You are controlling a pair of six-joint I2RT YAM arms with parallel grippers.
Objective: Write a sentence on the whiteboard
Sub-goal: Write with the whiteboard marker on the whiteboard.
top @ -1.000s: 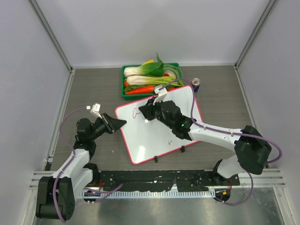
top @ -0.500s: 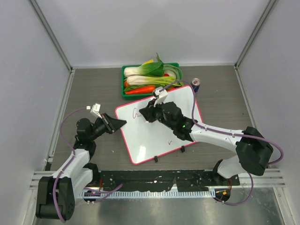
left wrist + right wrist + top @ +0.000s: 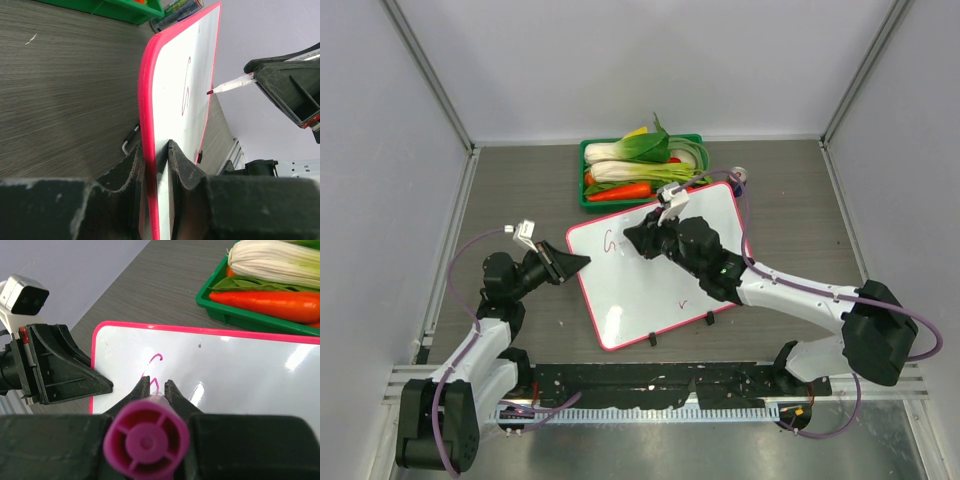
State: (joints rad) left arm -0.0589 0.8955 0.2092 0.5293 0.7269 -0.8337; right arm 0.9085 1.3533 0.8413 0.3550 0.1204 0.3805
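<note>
So here's my setup. My left gripper [image 3: 152, 145] is pinched onto the pink frame of the whiteboard [image 3: 660, 290], one finger on each side of the rim at the board's left corner. The board sits angled on the table [image 3: 520, 190] in front of me, its far corner just beside the green tray [image 3: 585, 150] of vegetables, with a can [image 3: 739, 178] near the top right corner. Two little black clips [image 3: 651, 339] hang on its near edge.

My right gripper [image 3: 157, 385] is clamped around the marker [image 3: 146, 440], magenta cap end facing my wrist camera and the tip pointing down at the upper left part of the board. I honestly can't tell if the tip is touching the surface.

As for the sentence [image 3: 611, 241], it's just a curly purple stroke or two right by the marker tip. There's also a lone tiny purple tick [image 3: 684, 300] lower down, well apart from that.
</note>
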